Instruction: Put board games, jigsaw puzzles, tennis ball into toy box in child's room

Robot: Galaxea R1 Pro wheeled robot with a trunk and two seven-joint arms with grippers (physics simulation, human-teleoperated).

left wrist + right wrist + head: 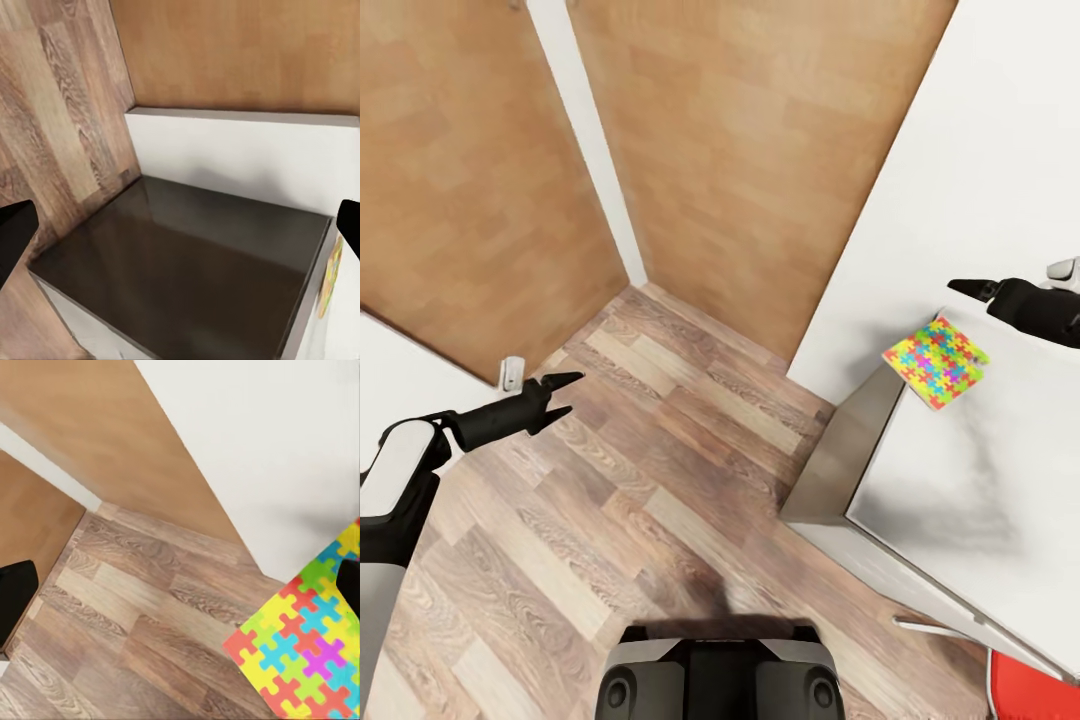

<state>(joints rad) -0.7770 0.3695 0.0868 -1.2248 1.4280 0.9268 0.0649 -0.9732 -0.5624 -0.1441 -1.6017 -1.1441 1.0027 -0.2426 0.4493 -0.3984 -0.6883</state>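
Note:
One jigsaw puzzle (936, 362), a flat square of bright interlocking pieces, lies at the far corner of the pale table (980, 480). In the right wrist view the jigsaw puzzle (307, 652) overhangs the wood floor. My right gripper (972, 290) hovers open just beyond and above it, its fingers (15, 600) spread wide with nothing between them. My left gripper (565, 393) hangs open over the floor, far left of the table. The left wrist view looks onto the dark-grey side of the table (187, 262), with a sliver of the puzzle (330, 277) at its edge.
Wood-panelled doors (740, 150) and a white wall (1000, 150) close off the corner behind the table. Plank floor (660, 480) lies between my base (720, 670) and the doors. A red object (1040, 690) shows below the table's near edge.

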